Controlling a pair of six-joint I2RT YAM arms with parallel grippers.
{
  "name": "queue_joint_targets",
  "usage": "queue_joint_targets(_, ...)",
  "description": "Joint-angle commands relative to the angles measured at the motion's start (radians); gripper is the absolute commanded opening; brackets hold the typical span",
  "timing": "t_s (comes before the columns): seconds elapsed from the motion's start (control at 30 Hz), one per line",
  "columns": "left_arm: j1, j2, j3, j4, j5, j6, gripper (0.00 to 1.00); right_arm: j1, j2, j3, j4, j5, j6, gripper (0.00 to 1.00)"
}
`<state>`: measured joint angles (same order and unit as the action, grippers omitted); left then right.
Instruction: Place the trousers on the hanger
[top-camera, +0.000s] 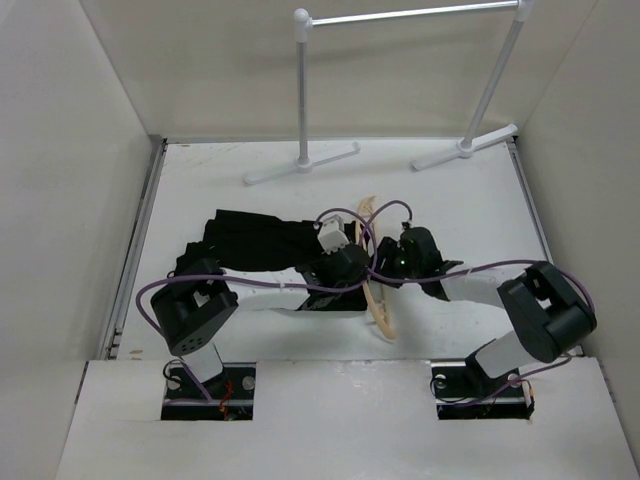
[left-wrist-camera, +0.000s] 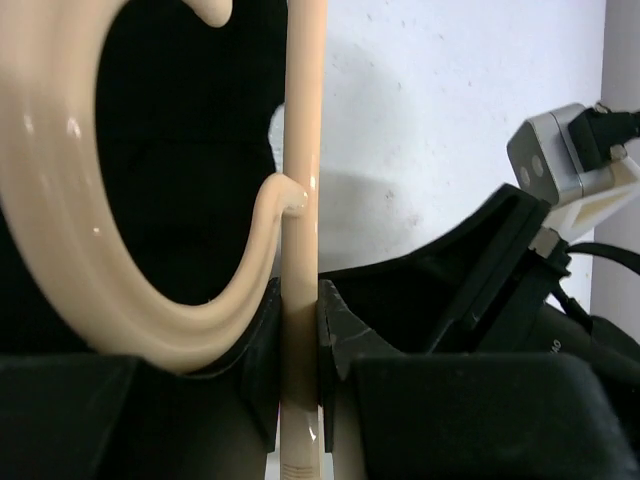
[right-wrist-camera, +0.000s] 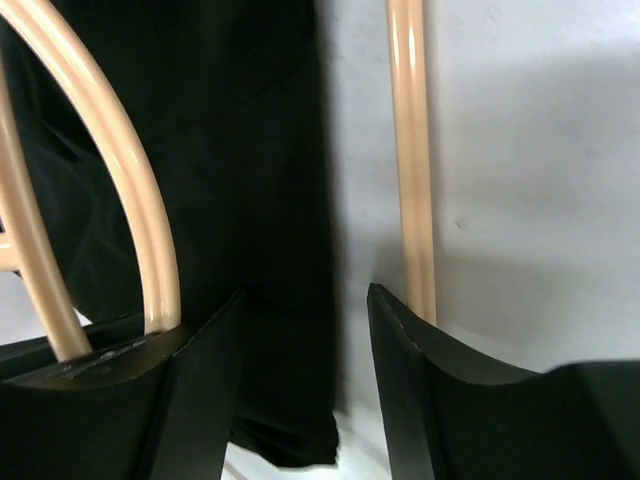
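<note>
Found the left gripper (left-wrist-camera: 300, 400) nearest, clamped tight on the straight lower bar of the hanger (left-wrist-camera: 300, 150), with the curved shoulder bowing off to one side. Could not tell whether the bar lay on the table (left-wrist-camera: 450, 100) or just above it. Found the right gripper (right-wrist-camera: 305, 340) just beside it, jaws apart and holding nothing. Saw black cloth of the trousers (right-wrist-camera: 250, 150) through that gap, and the same bar passing at the tip of one finger. Saw from above the trousers heaped left of centre, one end reaching in under the two wrists to the hanger. Noted the white rail stand (top-camera: 300, 90) well apart at the far edge. Judged the step as threading: hanger steadied, cloth not yet over the bar. Reckoned next on closing the open jaws on the cloth edge, clear of the bar. Reckoned then on drawing it across the bar with the other grip kept firm.
</note>
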<state>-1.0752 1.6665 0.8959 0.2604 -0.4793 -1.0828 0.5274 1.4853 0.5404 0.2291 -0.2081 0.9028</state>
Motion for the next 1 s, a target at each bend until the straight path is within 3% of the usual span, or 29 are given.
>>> queue_joint_targets(0.0, 0.007, -0.05, -0.028, 0.026, 0.051, -0.012, 0.01, 0.021, 0.053, 0.026, 0.111, 0.036, 0.047, 0.59)
queue_joint_targets(0.1, 0.019, -0.057, -0.046, 0.03, 0.067, -0.011, 0.01, 0.024, 0.088, 0.02, 0.17, 0.018, 0.083, 0.53)
queue_joint_targets(0.2, 0.024, -0.063, -0.06, 0.03, 0.074, -0.011, 0.01, 0.019, 0.11, 0.023, 0.199, -0.005, 0.116, 0.26)
queue_joint_targets(0.27, 0.028, -0.074, -0.074, 0.03, 0.082, -0.009, 0.01, 0.022, 0.077, 0.026, 0.203, -0.007, 0.128, 0.17)
queue_joint_targets(0.83, 0.228, -0.393, -0.324, -0.085, 0.085, 0.044, 0.01, -0.194, -0.364, 0.027, -0.137, -0.01, 0.027, 0.09)
queue_joint_targets(0.9, 0.241, -0.419, -0.342, -0.105, 0.093, 0.053, 0.02, -0.208, -0.353, 0.017, -0.136, -0.022, 0.021, 0.11)
queue_joint_targets(0.97, 0.243, -0.424, -0.356, -0.104, 0.107, 0.057, 0.02, -0.191, -0.285, 0.036, -0.116, -0.074, 0.004, 0.23)
